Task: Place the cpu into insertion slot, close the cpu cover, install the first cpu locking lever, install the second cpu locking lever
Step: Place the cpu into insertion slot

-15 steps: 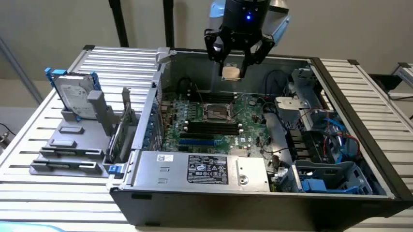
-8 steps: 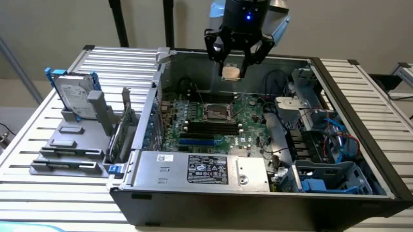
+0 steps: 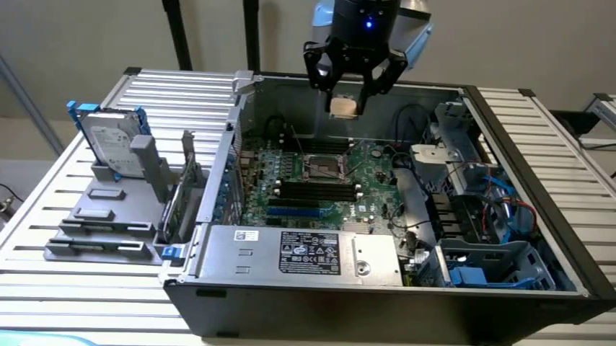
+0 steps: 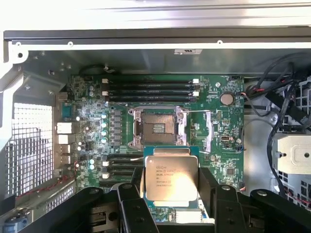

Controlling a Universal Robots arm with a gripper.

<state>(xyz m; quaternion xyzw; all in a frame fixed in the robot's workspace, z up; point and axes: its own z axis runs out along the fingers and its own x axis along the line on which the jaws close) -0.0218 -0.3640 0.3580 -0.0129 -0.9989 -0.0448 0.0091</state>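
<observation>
black two-finger gripper (image 3: 351, 88) is clamped on flat square tan-silver cpu (image 4: 171, 179) | cpu is held level above green circuit board (image 4: 221, 131) | square black silver-rimmed insertion slot (image 4: 159, 127) is located below it, near board's centre

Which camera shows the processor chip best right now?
The wrist view: the chip faces the camera, printed top plain, held in the gripper. The exterior view shows the chip as a small pale block in the gripper, over the open computer case.
</observation>
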